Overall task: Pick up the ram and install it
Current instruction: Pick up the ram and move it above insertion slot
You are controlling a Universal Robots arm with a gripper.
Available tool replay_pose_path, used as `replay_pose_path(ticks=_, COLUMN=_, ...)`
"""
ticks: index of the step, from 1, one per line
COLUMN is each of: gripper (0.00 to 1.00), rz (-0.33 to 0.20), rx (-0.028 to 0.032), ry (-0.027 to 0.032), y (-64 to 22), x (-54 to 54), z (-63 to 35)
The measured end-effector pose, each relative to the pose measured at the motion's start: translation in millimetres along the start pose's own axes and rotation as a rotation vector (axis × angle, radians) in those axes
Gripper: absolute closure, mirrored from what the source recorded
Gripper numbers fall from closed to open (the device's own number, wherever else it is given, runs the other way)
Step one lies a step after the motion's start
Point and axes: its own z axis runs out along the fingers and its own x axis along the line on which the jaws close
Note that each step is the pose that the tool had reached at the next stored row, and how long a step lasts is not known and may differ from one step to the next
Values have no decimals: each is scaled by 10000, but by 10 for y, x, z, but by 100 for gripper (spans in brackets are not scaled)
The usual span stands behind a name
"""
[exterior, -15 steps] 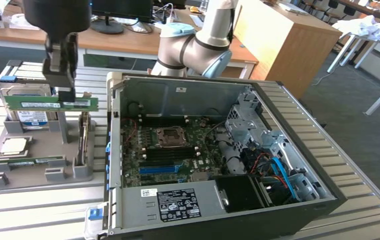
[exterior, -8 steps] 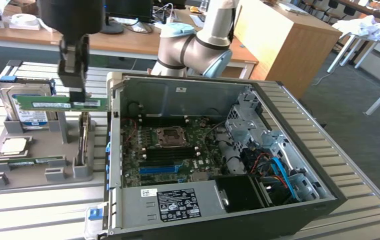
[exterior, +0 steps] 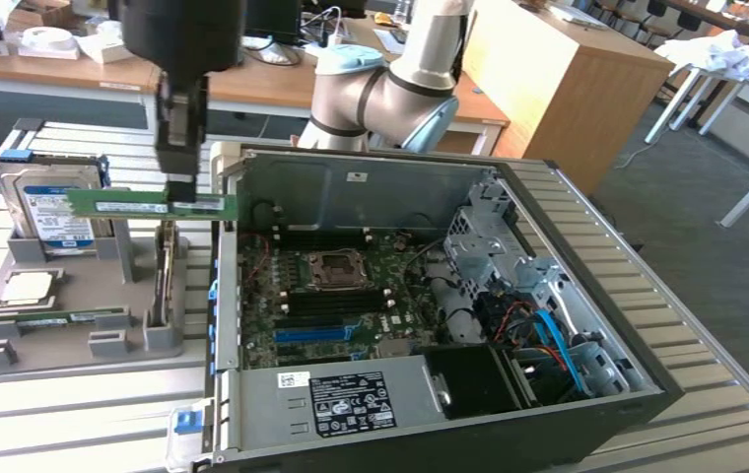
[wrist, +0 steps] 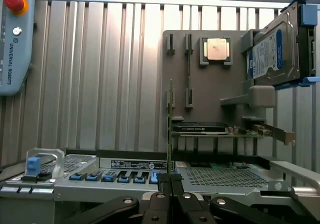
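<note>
Jaws of the gripper (exterior: pixel 181 195) clenched the ram (exterior: pixel 118 204) above the tray (exterior: pixel 66 347), hard drive (exterior: pixel 52 202) at its nine o'clock, computer case (exterior: pixel 348 187) at three.

The ram (exterior: pixel 138 205), a long thin green board with a pale label, is raised in the air, level and standing on its long edge, clamped from above by the gripper (exterior: pixel 180 197), with one end just beside the open case's (exterior: pixel 348 192) side wall at the exterior view's left.
</note>
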Motion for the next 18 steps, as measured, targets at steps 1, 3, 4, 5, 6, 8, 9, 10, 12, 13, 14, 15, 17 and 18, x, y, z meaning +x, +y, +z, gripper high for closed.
replay_pose_path(ticks=1, gripper=89, rz=-1, rx=-10, ry=-1, y=-30, x=1, z=-1)
replay_pose_path(ticks=3, gripper=89, rz=0, rx=-34, ry=-2, y=-93, x=2, z=-5)
replay_pose_path(ticks=4, gripper=89, rz=-1, rx=-44, ry=-2, y=-125, x=3, z=-7)
replay_pose_path(ticks=5, gripper=89, rz=0, rx=-56, ry=-2, y=-159, x=3, z=-10)
replay_pose_path(ticks=6, gripper=89, rz=-1, rx=-65, ry=-2, y=-195, x=4, z=-12)
replay_pose_path(ticks=8, gripper=89, rz=-2, rx=-87, ry=-2, y=-266, x=6, z=-17)
replay_pose_path(ticks=9, gripper=89, rz=-1, rx=-96, ry=-2, y=-300, x=7, z=-19)
replay_pose_path(ticks=10, gripper=89, rz=-1, rx=-105, ry=-3, y=-334, x=7, z=-21)
replay_pose_path(ticks=12, gripper=89, rz=-3, rx=-125, ry=-4, y=-404, x=9, z=-25)
replay_pose_path(ticks=13, gripper=89, rz=-4, rx=-136, ry=-4, y=-441, x=10, z=-27)
replay_pose_path(ticks=14, gripper=89, rz=-2, rx=-146, ry=-4, y=-478, x=11, z=-30)
replay_pose_path(ticks=15, gripper=89, rz=-2, rx=-155, ry=-4, y=-514, x=11, z=-33)
replay_pose_path(ticks=17, gripper=89, rz=-4, rx=-173, ry=-4, y=-586, x=13, z=-37)
replay_pose_path(ticks=18, gripper=89, rz=-4, rx=-183, ry=-4, y=-621, x=14, z=-40)
